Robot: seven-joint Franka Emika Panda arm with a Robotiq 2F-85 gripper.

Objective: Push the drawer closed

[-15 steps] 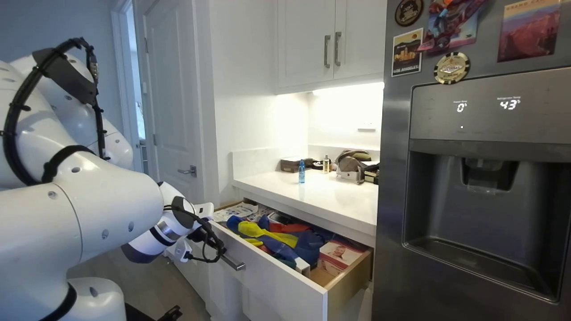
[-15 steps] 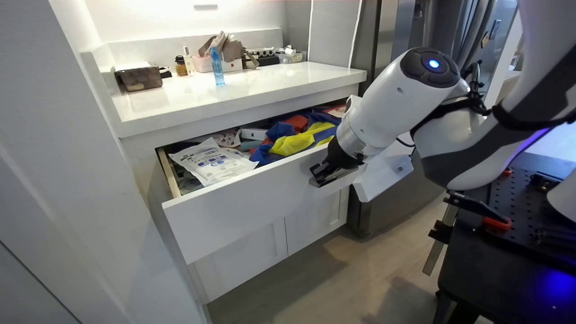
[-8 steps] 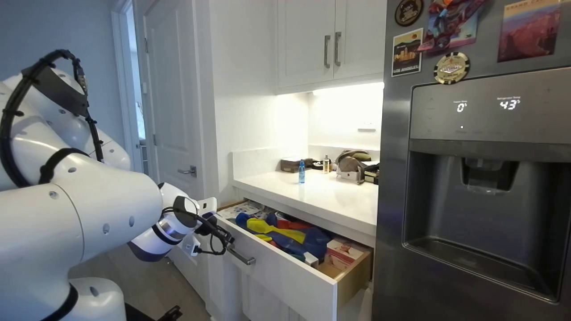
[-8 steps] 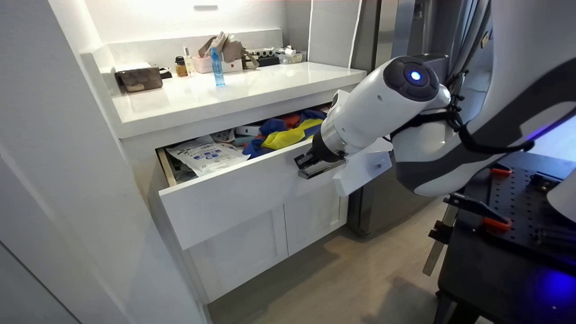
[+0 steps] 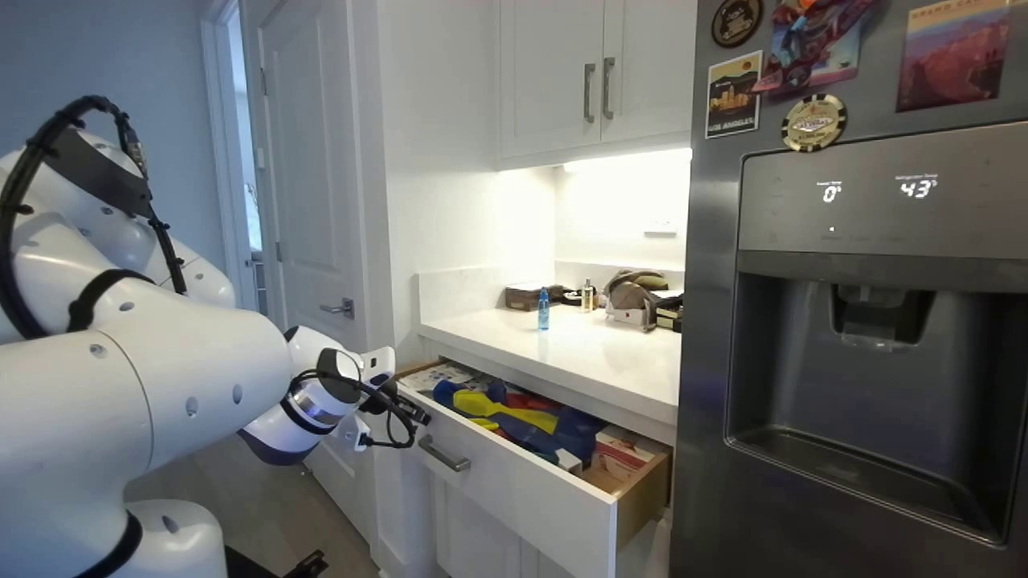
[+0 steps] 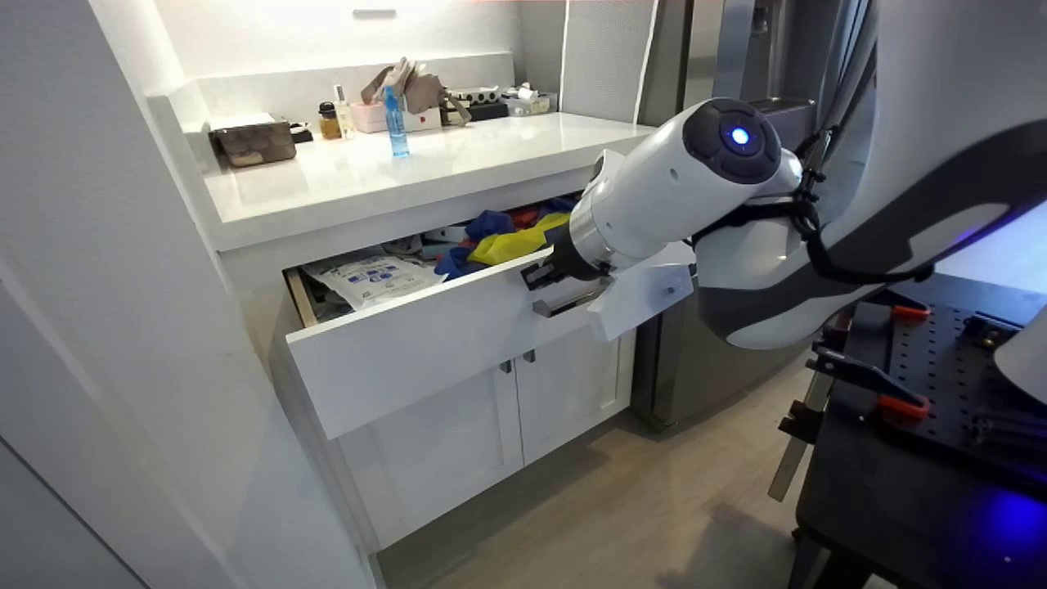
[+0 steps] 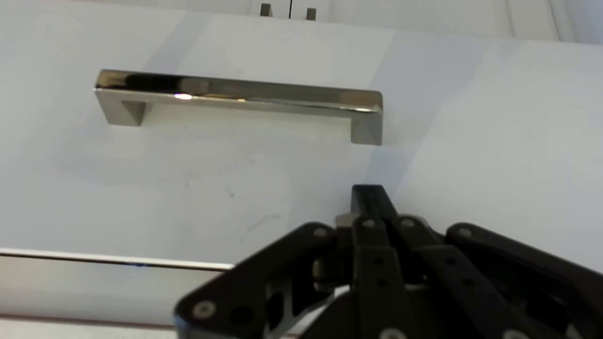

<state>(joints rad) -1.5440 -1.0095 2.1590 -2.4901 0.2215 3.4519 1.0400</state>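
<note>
The white drawer [image 5: 522, 494] stands partly open in both exterior views [image 6: 425, 352]. Blue and yellow cloth [image 5: 502, 413], a white packet [image 6: 372, 278] and other clutter lie in it. Its metal bar handle [image 7: 240, 94] crosses the upper part of the wrist view. My gripper [image 7: 370, 188] has its black fingers together with nothing between them. In an exterior view the gripper [image 6: 532, 281] points at the drawer front just above the handle and below the top edge. The fingertips are at the front face; I cannot tell whether they touch it.
A white counter [image 6: 507, 151] overhangs the drawer, with a blue bottle [image 6: 395, 123] and small bags on it. Lower cabinet doors [image 6: 433, 466] are beneath. A steel fridge [image 5: 851, 449] stands beside. A black table [image 6: 924, 507] carries the arm's base.
The drawer has slid inward, so less of its inside shows. My arm has moved toward the counter with it, and the fingertips now sit higher relative to the handle.
</note>
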